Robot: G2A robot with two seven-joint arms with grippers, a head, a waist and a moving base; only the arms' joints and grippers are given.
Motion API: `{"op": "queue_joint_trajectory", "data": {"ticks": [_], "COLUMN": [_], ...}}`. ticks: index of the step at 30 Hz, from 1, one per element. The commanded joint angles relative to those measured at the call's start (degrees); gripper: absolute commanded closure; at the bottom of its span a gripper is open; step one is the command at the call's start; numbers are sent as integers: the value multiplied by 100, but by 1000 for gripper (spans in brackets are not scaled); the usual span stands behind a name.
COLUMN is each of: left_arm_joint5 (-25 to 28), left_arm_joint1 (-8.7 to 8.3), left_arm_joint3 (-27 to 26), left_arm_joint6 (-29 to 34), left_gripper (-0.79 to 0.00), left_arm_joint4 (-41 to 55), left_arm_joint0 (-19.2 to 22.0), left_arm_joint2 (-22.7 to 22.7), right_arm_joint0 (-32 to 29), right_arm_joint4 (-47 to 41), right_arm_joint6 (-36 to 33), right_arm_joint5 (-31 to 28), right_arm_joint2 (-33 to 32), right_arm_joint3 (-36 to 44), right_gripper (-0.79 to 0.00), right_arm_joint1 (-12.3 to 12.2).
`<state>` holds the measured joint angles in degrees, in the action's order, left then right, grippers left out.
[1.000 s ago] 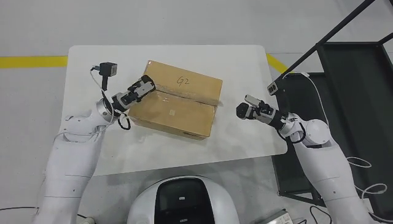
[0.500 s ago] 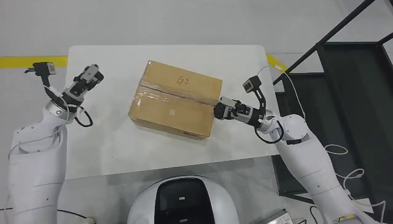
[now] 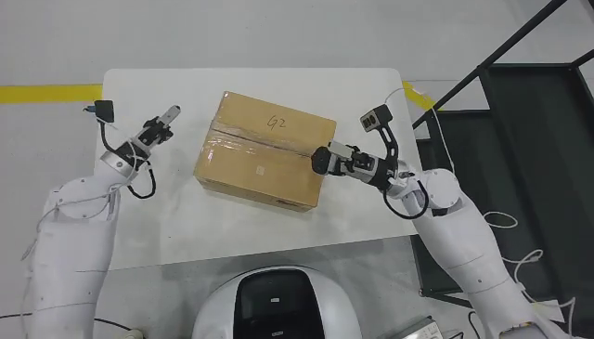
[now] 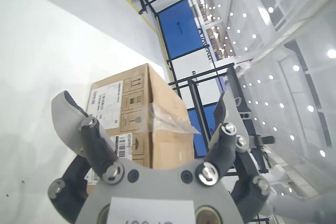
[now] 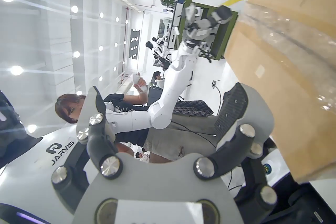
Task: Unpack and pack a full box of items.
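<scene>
A closed brown cardboard box point(image 3: 264, 149) marked "G2" sits mid-table, its top seam sealed with clear tape. The tape end point(image 4: 170, 121) hangs loose at one end face of the box point(image 4: 162, 93). My left gripper point(image 3: 168, 119) hovers open to the left of the box, apart from it and pointing at its labelled end; its own view shows the left gripper point(image 4: 143, 108) holding nothing. My right gripper point(image 3: 320, 160) is open at the box's right end. In the right wrist view, one finger point(image 5: 233, 104) of the right gripper point(image 5: 162, 104) lies close beside the box point(image 5: 283, 64).
The white table point(image 3: 278, 223) has free room in front of and left of the box. A black metal rack point(image 3: 529, 125) stands just past the table's right edge. A yellow floor line point(image 3: 46, 91) runs under the table.
My left gripper left the box's left end, swung out to the left, then came partway back. My right gripper moved left up to the box's right end.
</scene>
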<state>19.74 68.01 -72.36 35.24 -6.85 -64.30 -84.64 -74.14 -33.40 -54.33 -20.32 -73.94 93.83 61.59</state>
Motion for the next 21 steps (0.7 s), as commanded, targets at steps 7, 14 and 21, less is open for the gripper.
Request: {"op": "queue_joint_trajectory", "data": {"ticks": [7, 14, 21], "left_arm_joint5": [-31, 118, 175], "left_arm_joint1": [193, 274, 327], "left_arm_joint3": [638, 918, 826], "left_arm_joint6": [394, 842, 1088], "left_gripper": [-785, -785, -785], "left_arm_joint4": [898, 1523, 1614], "left_arm_joint0": [170, 244, 388], "left_arm_joint2": [842, 1169, 1467], "right_arm_joint0": [-44, 10, 274], "right_arm_joint4": [-298, -277, 44], "right_arm_joint6": [-88, -117, -60], "right_arm_joint5": [-160, -68, 247], "right_arm_joint2": [-186, -78, 237], "right_arm_joint3": [254, 213, 42], "right_gripper": [-785, -785, -785], "right_arm_joint1": [-5, 17, 63]}}
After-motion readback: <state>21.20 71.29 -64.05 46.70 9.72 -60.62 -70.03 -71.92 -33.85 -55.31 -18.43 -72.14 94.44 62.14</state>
